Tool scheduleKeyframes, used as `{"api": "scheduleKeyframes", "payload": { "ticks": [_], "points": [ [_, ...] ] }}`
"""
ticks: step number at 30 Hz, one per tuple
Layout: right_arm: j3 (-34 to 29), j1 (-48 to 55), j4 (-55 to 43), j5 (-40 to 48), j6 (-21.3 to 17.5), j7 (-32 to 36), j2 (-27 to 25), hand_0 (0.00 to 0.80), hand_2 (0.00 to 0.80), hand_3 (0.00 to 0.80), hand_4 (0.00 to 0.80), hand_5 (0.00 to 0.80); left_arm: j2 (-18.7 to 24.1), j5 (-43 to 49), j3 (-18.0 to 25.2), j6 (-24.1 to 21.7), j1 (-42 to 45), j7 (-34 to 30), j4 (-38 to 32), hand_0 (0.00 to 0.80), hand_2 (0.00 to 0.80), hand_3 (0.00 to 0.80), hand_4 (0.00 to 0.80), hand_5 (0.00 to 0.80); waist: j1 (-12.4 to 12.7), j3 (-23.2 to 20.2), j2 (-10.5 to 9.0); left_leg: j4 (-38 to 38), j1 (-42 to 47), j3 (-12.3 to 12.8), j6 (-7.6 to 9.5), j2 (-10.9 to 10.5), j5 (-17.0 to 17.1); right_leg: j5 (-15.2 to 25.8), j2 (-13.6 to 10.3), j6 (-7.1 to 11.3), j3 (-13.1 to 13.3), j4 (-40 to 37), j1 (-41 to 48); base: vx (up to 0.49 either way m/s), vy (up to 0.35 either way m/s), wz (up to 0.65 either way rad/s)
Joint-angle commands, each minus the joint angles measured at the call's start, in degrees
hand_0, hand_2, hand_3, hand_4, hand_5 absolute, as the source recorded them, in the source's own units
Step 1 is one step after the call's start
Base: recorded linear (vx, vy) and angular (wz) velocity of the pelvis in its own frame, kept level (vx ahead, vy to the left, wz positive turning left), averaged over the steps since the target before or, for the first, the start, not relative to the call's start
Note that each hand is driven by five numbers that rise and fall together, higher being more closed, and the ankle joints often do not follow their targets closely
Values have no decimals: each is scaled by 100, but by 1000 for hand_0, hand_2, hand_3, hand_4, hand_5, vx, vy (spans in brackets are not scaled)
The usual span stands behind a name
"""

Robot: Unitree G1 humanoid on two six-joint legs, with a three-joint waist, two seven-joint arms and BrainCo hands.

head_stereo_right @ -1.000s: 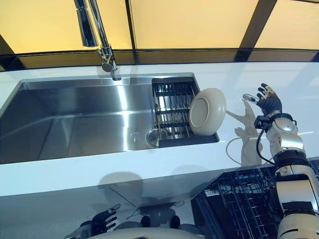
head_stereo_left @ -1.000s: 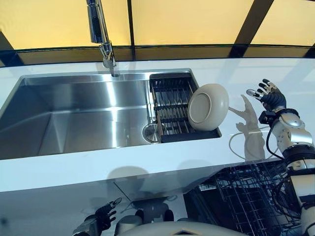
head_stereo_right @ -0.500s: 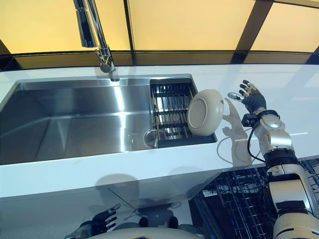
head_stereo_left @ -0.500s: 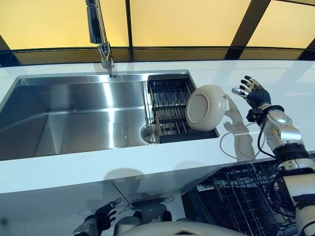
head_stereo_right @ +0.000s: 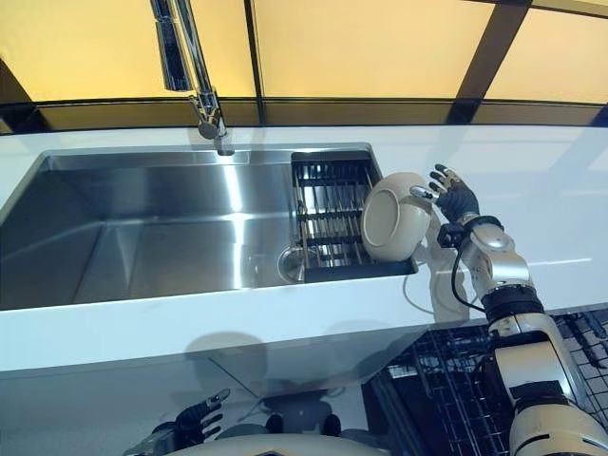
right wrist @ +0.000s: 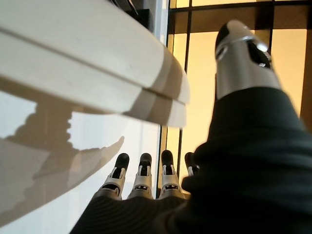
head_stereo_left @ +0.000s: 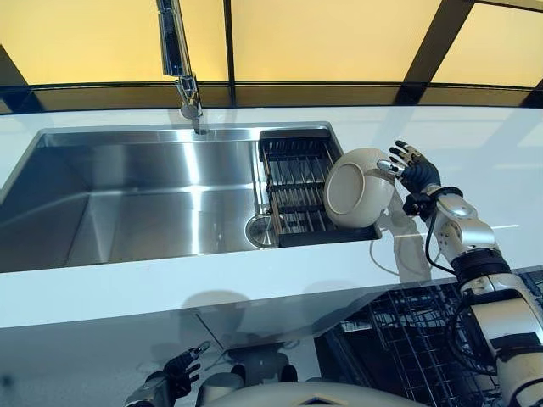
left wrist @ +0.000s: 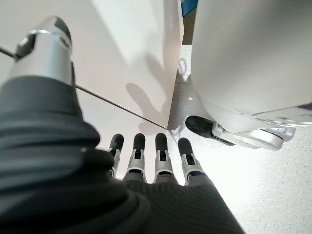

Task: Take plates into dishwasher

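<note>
Plate (head_stereo_left: 358,186) stands on edge, leaning in the dark rack (head_stereo_left: 297,182) at the right end of the sink (head_stereo_left: 127,195), not gripped yet. Right hand (head_stereo_left: 409,172) is at its right rim with fingers spread and straight, holding nothing; get the thumb onto one face and the fingers behind the rim before closing, then lift straight up off the rack wires toward the dishwasher basket (head_stereo_left: 424,339) below the counter (head_stereo_left: 475,136). Left hand (head_stereo_left: 174,373) hangs low, fingers relaxed, empty.

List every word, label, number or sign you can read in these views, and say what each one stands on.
None: no readable text in any view.
The cream plate, standing on edge in the black rack, is plain.
The steel sink, the faucet and the white countertop bear no lettering.
The right hand and the left hand show no markings.
</note>
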Motion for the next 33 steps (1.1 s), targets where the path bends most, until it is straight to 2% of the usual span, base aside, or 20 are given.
{"api": "scheduleKeyframes", "payload": {
  "ticks": [1, 18, 19, 20, 21, 22, 23, 33],
  "points": [
    [13, -481, 4, 261, -290, -43, -9, 0, 0, 0, 0, 0, -20, -187, -187, -196, -276, -48, 328, 0, 0, 0, 0, 0, 113, -106, -41, 17, 50, 205, 20, 8, -368, -14, -276, 391, -59, 6, 50, 0, 0, 0],
    [114, -354, 28, 342, -246, 85, 339, 0, 0, 0, 0, 0, -36, -228, -173, -274, -299, -47, 318, 0, 0, 0, 0, 0, 114, -39, 25, 17, -7, 228, 13, 13, -346, -11, -283, 384, -70, 6, -12, 0, 0, 0],
    [131, -355, 12, 345, -241, 77, 348, 88, 88, 88, 88, 88, -36, -234, -174, -279, -295, -48, 310, 0, 0, 0, 0, 0, 115, -36, 26, 17, -5, 231, 13, 13, -345, -11, -284, 384, -70, 6, -10, 0, 0, 0],
    [142, -355, -7, 363, -224, 81, 353, 245, 245, 245, 245, 245, -40, -242, -177, -279, -295, -39, 300, 0, 0, 0, 0, 0, 115, -36, 26, 17, -5, 229, 12, 12, -344, -10, -283, 383, -70, 6, -9, 0, 0, 0],
    [143, -357, -5, 310, -210, 92, 354, 621, 621, 621, 621, 621, -39, -252, -176, -279, -298, -37, 299, 0, 0, 0, 0, 0, 115, -37, 24, 17, -5, 225, 10, 12, -343, -8, -284, 385, -73, 6, -10, 0, 0, 0],
    [143, -363, 3, 293, -198, 92, 336, 781, 781, 781, 781, 781, -37, -254, -173, -281, -294, -39, 301, 0, 0, 0, 0, 0, 115, -38, 23, 17, -3, 229, 9, 14, -342, -6, -286, 386, -74, 6, -8, 0, 0, 0],
    [145, -364, -10, 240, -176, 54, 323, 800, 800, 800, 800, 800, -37, -262, -171, -281, -291, -36, 292, 0, 0, 0, 0, 0, 115, -36, 19, 17, -4, 232, 7, 12, -341, -8, -286, 387, -73, 6, -6, 0, 0, 0],
    [260, -484, 70, -343, -132, 72, 4, 800, 800, 800, 800, 800, -18, -267, -112, -301, -269, -42, 260, 0, 0, 0, 0, 0, 117, -32, -35, 17, 8, 231, 13, 7, -353, 0, -270, 393, -47, 6, -8, 0, 0, 0]
  ]
}}
